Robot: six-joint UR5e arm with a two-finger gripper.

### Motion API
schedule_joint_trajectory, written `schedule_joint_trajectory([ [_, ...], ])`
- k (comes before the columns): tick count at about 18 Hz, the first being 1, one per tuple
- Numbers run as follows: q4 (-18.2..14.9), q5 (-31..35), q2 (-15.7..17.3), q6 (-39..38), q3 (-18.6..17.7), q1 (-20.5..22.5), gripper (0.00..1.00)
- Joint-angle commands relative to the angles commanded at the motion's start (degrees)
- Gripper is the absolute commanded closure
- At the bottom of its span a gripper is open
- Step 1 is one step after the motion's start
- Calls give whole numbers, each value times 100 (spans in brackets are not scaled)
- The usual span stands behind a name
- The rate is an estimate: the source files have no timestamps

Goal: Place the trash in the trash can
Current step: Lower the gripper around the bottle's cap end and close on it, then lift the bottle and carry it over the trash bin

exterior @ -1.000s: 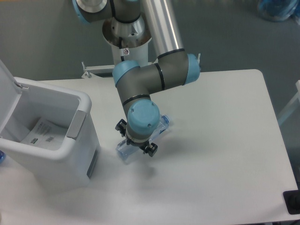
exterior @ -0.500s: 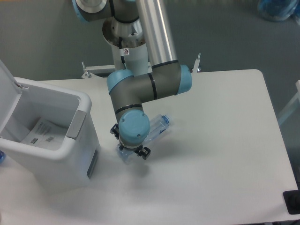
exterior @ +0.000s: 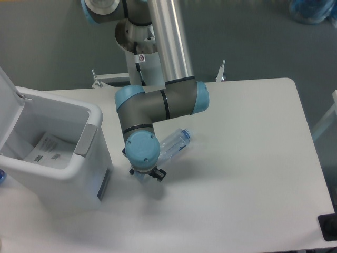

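The crushed clear bottle (exterior: 172, 143) lies on the white table, its bluish cap (exterior: 185, 134) pointing up-right. My gripper (exterior: 143, 174) points straight down over the bottle's base end, between the bottle and the trash can. The blue wrist cap hides the fingers, so I cannot tell if they hold the bottle. The white trash can (exterior: 63, 175) stands at the left with its lid (exterior: 6, 92) open and a grey panel (exterior: 85, 140) on its side. The flat white packet with a barcode label (exterior: 48, 150) lies inside it.
The arm's base (exterior: 139, 37) stands behind the table's far edge. A blue bag (exterior: 311, 10) lies on the floor at top right. A black object (exterior: 328, 227) sits at the table's front right corner.
The wrist and gripper have moved left and slightly toward the front, closer to the trash can. The bottle's cap end has stayed almost where it was.
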Motion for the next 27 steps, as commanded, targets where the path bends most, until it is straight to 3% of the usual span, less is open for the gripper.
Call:
schedule_joint_trajectory([
  [5,0,-9,0,9,150,9,51],
  [9,254,-44,79,9,264,184,52],
  [12,404,-149,132,-9,561,404,52],
  [18,413,-1501,228,-88,1537,922,51],
  [23,404,-2678,676,-149,1626,1134,51],
  [27,413,-3996,940,-737,1828,1274,51],
])
